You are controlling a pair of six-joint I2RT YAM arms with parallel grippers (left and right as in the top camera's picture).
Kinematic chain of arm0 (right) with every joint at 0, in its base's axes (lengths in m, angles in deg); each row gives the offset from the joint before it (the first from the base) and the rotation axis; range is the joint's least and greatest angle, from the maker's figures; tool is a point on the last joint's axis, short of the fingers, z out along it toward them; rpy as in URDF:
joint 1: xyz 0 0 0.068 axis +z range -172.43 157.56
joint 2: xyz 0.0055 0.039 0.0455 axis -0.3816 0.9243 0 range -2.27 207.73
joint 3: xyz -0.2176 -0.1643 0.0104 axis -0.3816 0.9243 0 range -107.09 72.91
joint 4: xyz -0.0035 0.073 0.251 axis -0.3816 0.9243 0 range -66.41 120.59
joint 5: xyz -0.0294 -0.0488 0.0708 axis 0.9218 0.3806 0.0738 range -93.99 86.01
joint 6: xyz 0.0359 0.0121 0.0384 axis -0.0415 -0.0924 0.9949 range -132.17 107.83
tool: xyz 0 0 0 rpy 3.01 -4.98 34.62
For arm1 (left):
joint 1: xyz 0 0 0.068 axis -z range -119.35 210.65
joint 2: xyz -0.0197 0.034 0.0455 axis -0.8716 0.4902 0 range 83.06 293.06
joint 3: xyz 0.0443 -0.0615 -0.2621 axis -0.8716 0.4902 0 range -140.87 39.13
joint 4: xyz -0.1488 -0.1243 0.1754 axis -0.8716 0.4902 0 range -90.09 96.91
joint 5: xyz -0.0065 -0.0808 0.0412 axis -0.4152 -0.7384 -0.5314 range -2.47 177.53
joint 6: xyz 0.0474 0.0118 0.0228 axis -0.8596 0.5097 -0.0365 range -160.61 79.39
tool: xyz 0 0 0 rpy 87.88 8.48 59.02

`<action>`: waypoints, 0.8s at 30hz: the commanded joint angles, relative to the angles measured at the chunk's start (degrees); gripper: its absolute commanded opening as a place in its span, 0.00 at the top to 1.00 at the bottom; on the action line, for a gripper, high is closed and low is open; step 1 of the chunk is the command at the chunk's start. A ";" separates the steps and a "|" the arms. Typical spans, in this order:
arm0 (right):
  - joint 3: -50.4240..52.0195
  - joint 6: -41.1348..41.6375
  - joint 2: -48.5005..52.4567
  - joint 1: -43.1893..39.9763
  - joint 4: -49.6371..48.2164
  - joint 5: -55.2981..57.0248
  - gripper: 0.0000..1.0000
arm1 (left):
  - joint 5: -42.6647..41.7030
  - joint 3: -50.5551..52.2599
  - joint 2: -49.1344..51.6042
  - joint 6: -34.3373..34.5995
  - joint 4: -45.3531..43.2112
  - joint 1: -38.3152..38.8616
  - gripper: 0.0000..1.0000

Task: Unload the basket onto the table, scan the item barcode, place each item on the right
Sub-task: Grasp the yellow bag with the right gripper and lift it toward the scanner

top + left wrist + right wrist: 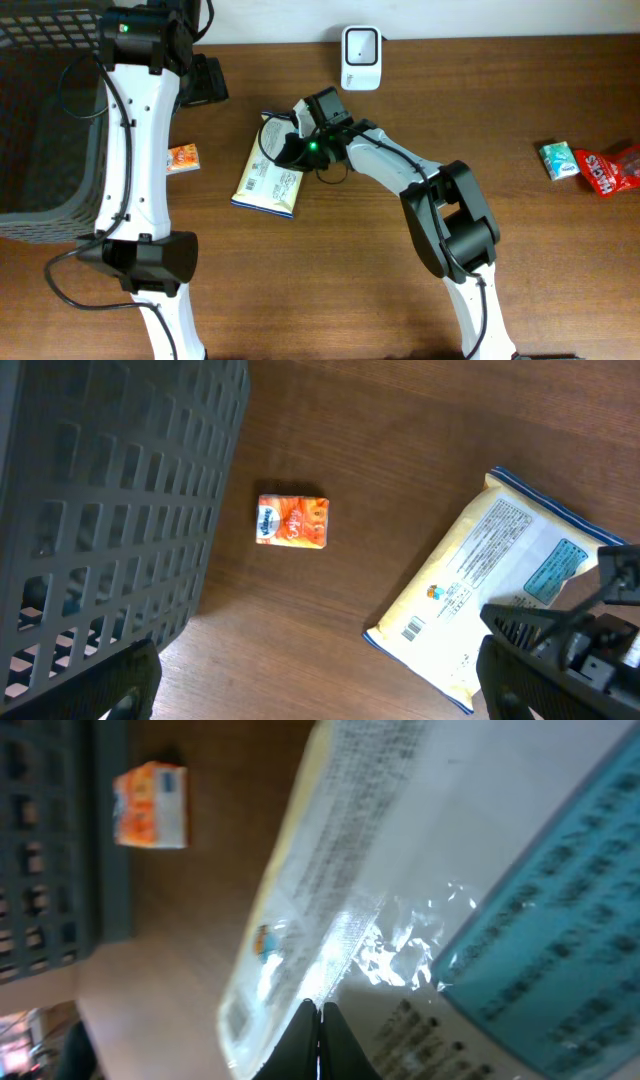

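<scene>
We see right gripper (pixel 320 1012) jaws shut over packet (pixel 265 185) | left gripper (pixel 205 80) jaws wide, off packet's far-left corner | orange box (pixel 182 158) left of packet, open worktop (pixel 215 175) between

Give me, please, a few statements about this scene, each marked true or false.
1. The right tool is shut over the pale packet. True.
2. The left tool grips the orange packet. False: it is open and empty, and the orange packet lies on the table.
3. The white scanner stands apart from the pale packet. True.
4. The orange packet is inside the grey basket. False: it lies on the table beside the basket.
5. The red sweet bag touches the pale packet. False: it lies far off, near the table's right edge.
</scene>
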 commanded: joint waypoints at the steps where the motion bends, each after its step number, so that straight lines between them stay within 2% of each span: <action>1: -0.31 -1.01 1.84 0.13 0.59 4.87 0.96 | -0.61 -0.37 -0.07 0.55 0.07 -0.09 0.01; 6: -0.31 -1.01 2.03 -1.46 10.51 12.46 0.96 | -0.59 -0.37 -0.07 0.52 0.07 -0.09 0.01; 9: -0.31 -1.25 1.84 -4.20 15.87 13.03 0.96 | -0.59 -0.37 -0.07 0.52 0.07 -0.09 0.01; 16: -0.33 -8.66 -1.64 -11.54 26.16 12.44 0.96 | -0.59 -0.37 -0.07 0.52 0.07 -0.09 0.01; 20: -0.33 -17.75 -4.50 -11.74 23.15 -1.92 0.96 | -0.59 -0.37 -0.07 0.57 -0.02 -0.09 0.01; 22: -0.33 -17.51 -4.66 -10.38 17.22 -8.15 0.96 | -0.59 -0.37 -0.04 0.59 -0.13 -0.09 0.01; 24: -0.31 -15.19 -4.17 -8.35 11.89 -9.05 0.96 | -0.59 -0.35 -0.02 0.57 0.02 -0.09 0.01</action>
